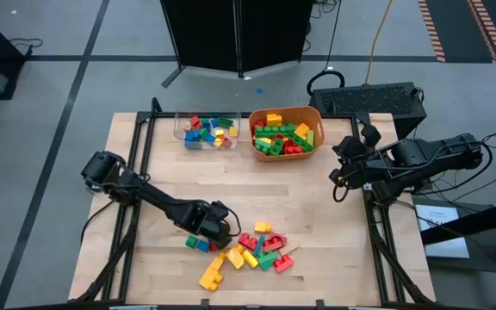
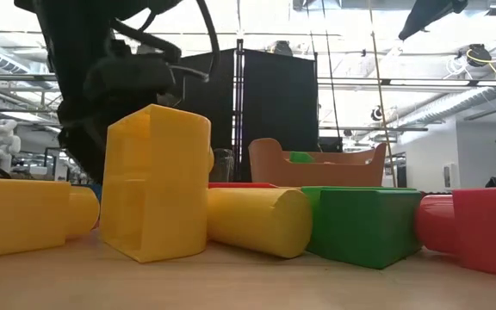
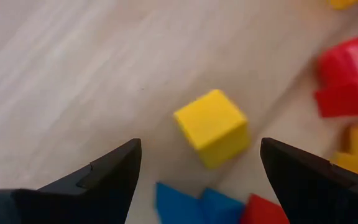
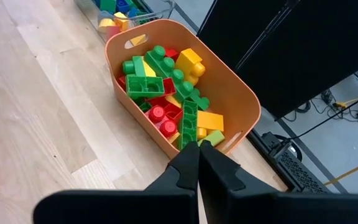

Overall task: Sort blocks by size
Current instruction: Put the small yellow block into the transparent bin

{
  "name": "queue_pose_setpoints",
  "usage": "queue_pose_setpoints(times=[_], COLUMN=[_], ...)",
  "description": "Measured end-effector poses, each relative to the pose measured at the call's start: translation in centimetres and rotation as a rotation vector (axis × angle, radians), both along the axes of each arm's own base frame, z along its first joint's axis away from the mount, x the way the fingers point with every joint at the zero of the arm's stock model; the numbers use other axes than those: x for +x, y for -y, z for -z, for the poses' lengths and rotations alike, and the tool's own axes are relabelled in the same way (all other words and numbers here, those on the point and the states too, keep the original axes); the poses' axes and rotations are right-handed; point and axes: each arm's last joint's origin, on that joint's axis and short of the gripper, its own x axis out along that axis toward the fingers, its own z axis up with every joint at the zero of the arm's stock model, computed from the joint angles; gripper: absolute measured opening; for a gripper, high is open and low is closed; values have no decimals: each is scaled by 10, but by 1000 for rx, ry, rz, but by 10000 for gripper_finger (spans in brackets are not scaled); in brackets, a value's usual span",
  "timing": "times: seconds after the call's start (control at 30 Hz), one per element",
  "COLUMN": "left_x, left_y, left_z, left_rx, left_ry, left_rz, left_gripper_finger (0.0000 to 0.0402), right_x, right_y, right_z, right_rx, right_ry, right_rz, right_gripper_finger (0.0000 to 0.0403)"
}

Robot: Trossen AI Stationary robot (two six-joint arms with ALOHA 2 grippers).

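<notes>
Seen from above, my left gripper (image 1: 216,229) sits lower left of centre on the wooden table (image 1: 145,164), fingers spread wide and holding nothing, hovering over a small yellow cube (image 3: 212,126). To its right the loose blocks (image 1: 252,251) lie scattered along the lower middle. The cube looks light, rigid and smooth, so I would pinch its two flat opposite faces squarely, or it may slip. Upper centre holds a clear tray (image 1: 207,132) and an orange tub (image 1: 286,133), both with blocks inside. At the right edge my right gripper (image 1: 344,170) waits shut and empty. My own fingers hide the blocks beneath them
</notes>
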Motion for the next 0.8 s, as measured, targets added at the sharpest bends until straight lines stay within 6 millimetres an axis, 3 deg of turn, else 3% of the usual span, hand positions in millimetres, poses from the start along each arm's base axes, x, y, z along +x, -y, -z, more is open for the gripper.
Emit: queue_pose_setpoints(times=[0.3,0.67,0.8], left_x=[8,10,10], left_y=[3,2,2], left_z=[14,15,16], left_rx=[-36,-47,-50], left_ry=[23,41,35], left_rz=[-79,-187,-188], left_gripper_finger=[331,330,307], right_x=[0,-1,-2], right_y=[0,0,1], right_z=[0,1,1], right_rx=[-2,-8,-9], right_ry=[-5,-22,-29], right_rz=[-1,-3,-1], right_gripper_finger=[4,4,4])
